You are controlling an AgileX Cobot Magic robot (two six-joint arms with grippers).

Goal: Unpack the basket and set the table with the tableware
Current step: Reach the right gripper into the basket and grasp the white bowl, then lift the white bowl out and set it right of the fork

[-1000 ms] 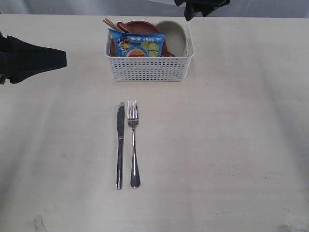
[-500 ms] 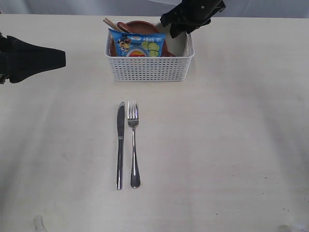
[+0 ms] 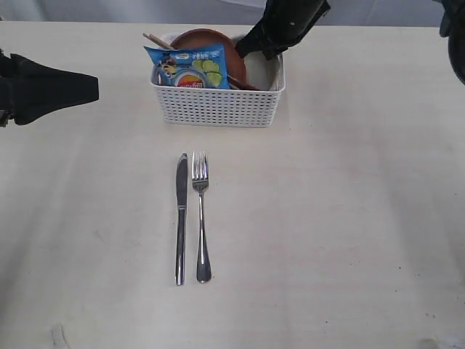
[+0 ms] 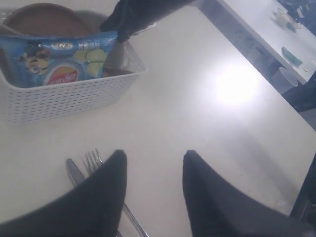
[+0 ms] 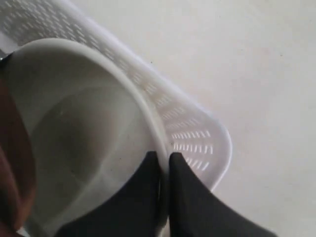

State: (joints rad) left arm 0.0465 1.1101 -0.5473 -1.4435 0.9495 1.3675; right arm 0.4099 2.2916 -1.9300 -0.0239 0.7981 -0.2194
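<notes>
The white basket (image 3: pixel 218 107) stands at the table's (image 3: pixel 349 218) far middle, holding a reddish-brown plate (image 3: pixel 207 40), chopsticks (image 3: pixel 155 39), a blue chip bag (image 3: pixel 190 69) and a cream bowl (image 3: pixel 260 71). My right gripper (image 3: pixel 251 49) reaches into its right end. In the right wrist view that gripper (image 5: pixel 164 157) is shut on the bowl's (image 5: pixel 84 133) rim, just inside the basket wall (image 5: pixel 197 133). A steel knife (image 3: pixel 180 218) and fork (image 3: pixel 201 218) lie side by side in front of the basket. My left gripper (image 4: pixel 154 157) hovers open and empty above the table, at the left (image 3: pixel 94 87).
The chip bag (image 4: pixel 59 59) leans against the basket's front wall (image 4: pixel 69 96). The fork (image 4: pixel 91 159) and knife (image 4: pixel 74 172) lie just beyond one left finger. Bare tabletop spreads right of the cutlery and on both sides of the basket.
My right gripper came down into the basket's right end and shut on the bowl's rim. The basket slid a little to the left. The left arm stayed still.
</notes>
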